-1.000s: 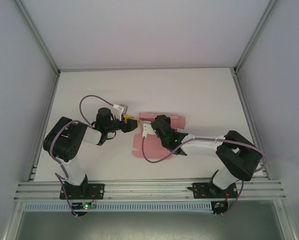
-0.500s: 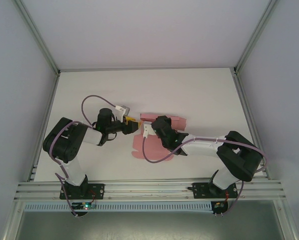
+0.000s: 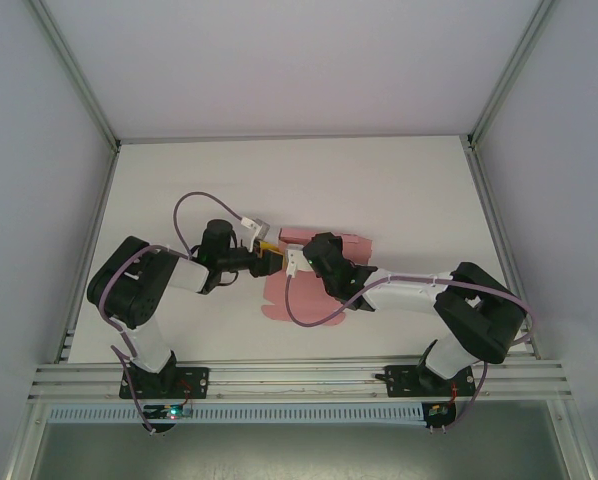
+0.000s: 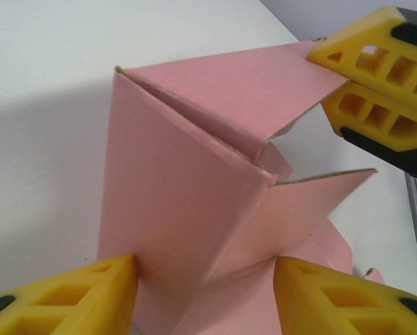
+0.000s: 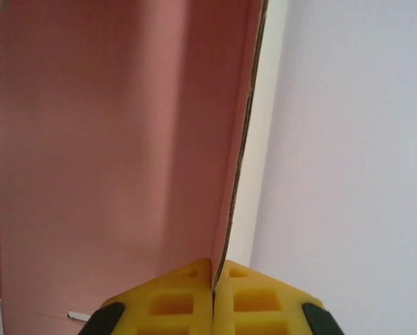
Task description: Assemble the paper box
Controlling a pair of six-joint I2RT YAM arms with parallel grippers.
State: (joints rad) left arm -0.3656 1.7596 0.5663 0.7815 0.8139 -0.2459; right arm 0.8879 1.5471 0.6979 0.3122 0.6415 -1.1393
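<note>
**Left gripper astride a raised fold of the pink box, right gripper pinching a flap**

The left gripper (image 4: 205,286) has its jaws apart, one yellow finger on each side of an upright fold (image 4: 173,202) of the paper box (image 3: 354,243). The card stands between the fingers. One finger looks to be touching it, but a firm pinch cannot be made out. From these fingers the crease of the fold runs straight ahead and away. Over the box's middle the right gripper (image 5: 214,283) is closed tight on the edge of a flap (image 4: 229,84) and holds it up.

From above, the box lies partly folded on the white table (image 3: 409,190), between the two arms. The left gripper meets the box's left edge and the right gripper is over its middle, so both are at the box. The left one looks best placed for the next squeeze, directly across the crease.

Compared with a second ago, the left gripper has moved from just beside the box's left edge onto it, and its jaws have narrowed. The right gripper has hardly shifted.
</note>
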